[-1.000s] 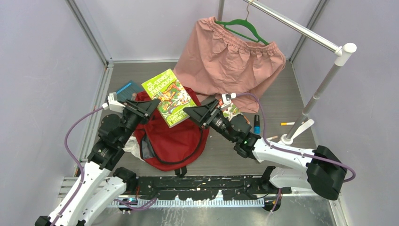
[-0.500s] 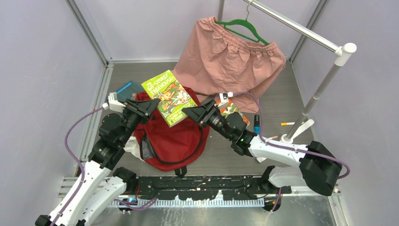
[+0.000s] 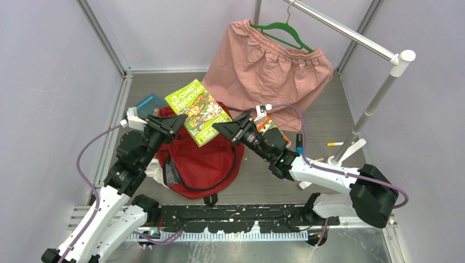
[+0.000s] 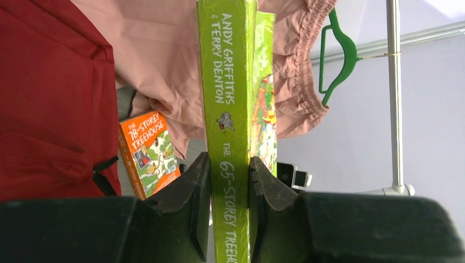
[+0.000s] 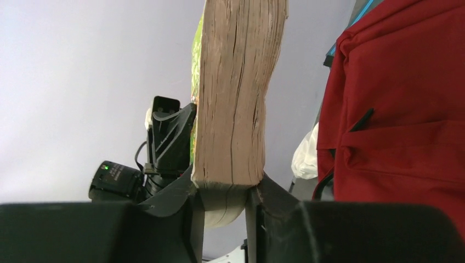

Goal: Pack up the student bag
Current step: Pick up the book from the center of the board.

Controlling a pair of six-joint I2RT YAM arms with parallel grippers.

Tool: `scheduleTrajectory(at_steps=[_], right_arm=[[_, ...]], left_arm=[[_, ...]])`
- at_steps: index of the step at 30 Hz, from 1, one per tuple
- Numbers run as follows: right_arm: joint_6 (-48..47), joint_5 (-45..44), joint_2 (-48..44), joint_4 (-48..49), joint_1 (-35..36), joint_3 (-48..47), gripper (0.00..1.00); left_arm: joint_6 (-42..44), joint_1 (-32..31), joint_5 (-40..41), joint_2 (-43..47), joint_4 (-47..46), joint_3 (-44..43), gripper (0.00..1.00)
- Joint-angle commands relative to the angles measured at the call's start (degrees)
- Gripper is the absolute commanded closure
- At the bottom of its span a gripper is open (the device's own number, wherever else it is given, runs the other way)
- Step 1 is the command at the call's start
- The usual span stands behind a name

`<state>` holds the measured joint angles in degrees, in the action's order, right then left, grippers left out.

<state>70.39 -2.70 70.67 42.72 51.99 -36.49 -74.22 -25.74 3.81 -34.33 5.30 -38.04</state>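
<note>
A green paperback (image 3: 198,112) hangs tilted above the student bag (image 3: 203,164), a large red backpack lying on the table. My left gripper (image 3: 174,121) is shut on the book's spine (image 4: 230,109), its jaws pressed against both covers. From the other side, my right gripper (image 3: 219,129) is shut on the same book's brown page edge (image 5: 238,93), one finger on each side. In the right wrist view the red bag (image 5: 406,109) fills the right side and the left gripper (image 5: 170,137) shows behind the book.
Pink shorts (image 3: 268,71) on a green hanger (image 3: 282,30) hang from a rail at the back. An orange book (image 4: 149,150) lies right of the bag, a blue book (image 3: 149,104) at its far left. A white plastic bag (image 3: 153,172) and pens (image 3: 299,145) lie nearby.
My right gripper has moved in a little to the left and closed from wide open onto the green book's page edge. The left gripper kept its hold on the spine.
</note>
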Motion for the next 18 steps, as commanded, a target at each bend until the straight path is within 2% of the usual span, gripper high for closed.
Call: scheduleTrajectory(at_steps=[1, 2, 4, 8, 11, 12, 15, 18], right_arm=[[-0.23, -0.74, 0.06, 4.24, -0.29, -3.86, 0.90], [-0.11, -0.72, 0.01, 4.11, -0.34, -3.67, 0.98], [0.01, -0.90, -0.63, 3.66, -0.46, -3.11, 0.99], [-1.09, 0.52, -3.62, 3.18, -0.91, 0.09, 0.99], [-0.63, 1.50, -9.64, 1.56, -2.04, 6.36, 0.99], [-0.48, 1.73, -12.46, -0.06, -2.76, 8.40, 0.99], [-2.68, 1.45, -23.44, -13.53, -4.63, 10.91, 0.99], [-8.83, -4.53, -35.50, -34.06, -4.84, 9.00, 0.99]], left_arm=[[-0.67, -0.28, -2.70, 0.50, -5.52, 0.02, 1.00], [-0.60, -0.28, -2.21, 0.75, -4.78, 0.02, 1.00], [-0.06, -0.25, -1.67, 1.07, -3.36, -0.21, 0.99], [4.16, -0.19, -1.27, 1.36, 2.41, -2.98, 0.53], [11.77, -0.21, -1.76, 0.24, 11.55, -8.87, 0.33], [14.94, -0.23, -2.60, -0.92, 15.21, -11.12, 0.29], [25.96, -0.28, -12.04, -6.64, 25.66, -17.92, 0.17], [32.02, -1.27, -20.23, -11.84, 32.10, -20.26, 0.15]])
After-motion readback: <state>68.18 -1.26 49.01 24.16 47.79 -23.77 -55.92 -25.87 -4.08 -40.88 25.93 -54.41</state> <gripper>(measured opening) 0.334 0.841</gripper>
